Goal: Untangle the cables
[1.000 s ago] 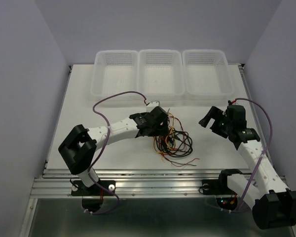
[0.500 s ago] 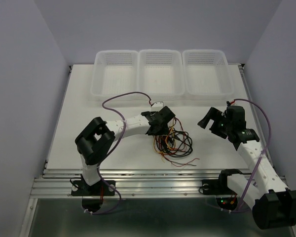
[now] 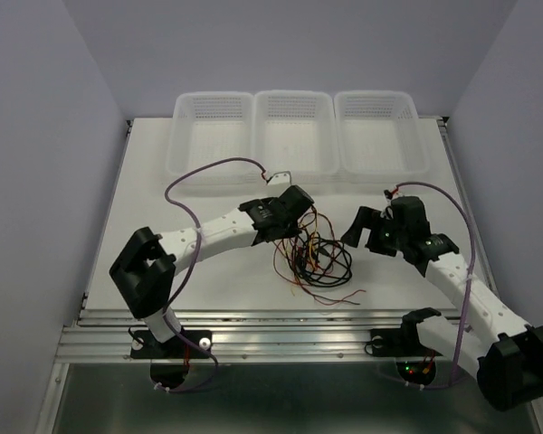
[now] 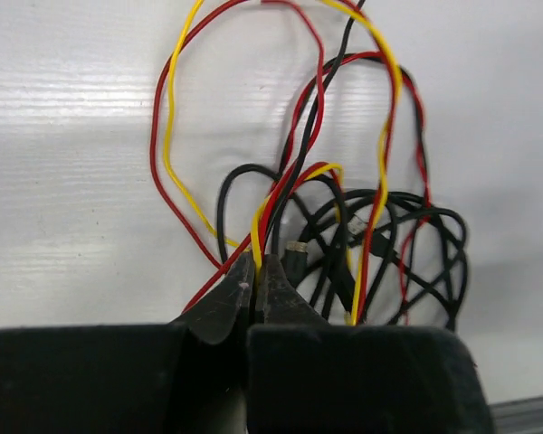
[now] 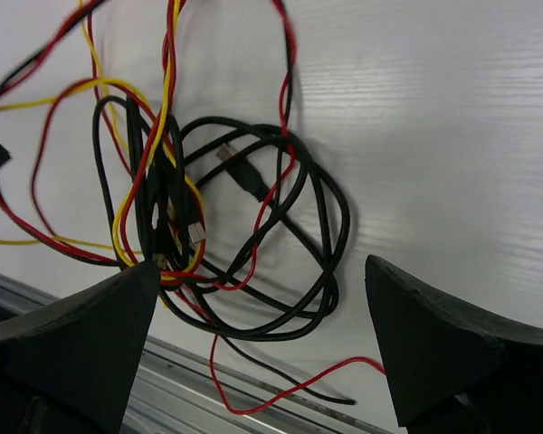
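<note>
The cables (image 3: 315,260) lie as one tangle of thin black, red and yellow wires on the white table (image 3: 145,226), between my two arms. My left gripper (image 3: 296,220) is at the tangle's upper left edge. Seen from the left wrist, that gripper (image 4: 256,264) is shut, pinching a yellow wire and a red wire (image 4: 264,212) that rise out of the cables (image 4: 371,235). My right gripper (image 3: 356,231) hovers just right of the tangle. It stands open (image 5: 262,312), fingers (image 5: 81,339) wide apart, with black loops of the cables (image 5: 281,226) lying between and beyond them, untouched.
Three white mesh baskets (image 3: 213,136), (image 3: 294,131), (image 3: 380,131) stand in a row along the table's back. A red wire end (image 3: 344,297) trails towards the metal rail (image 3: 290,321) at the front edge. Purple arm cables (image 3: 208,172) arch over the left arm.
My left gripper has closed on a yellow and a red wire at the tangle's edge. The right arm has swung left, closer to the tangle, still open.
</note>
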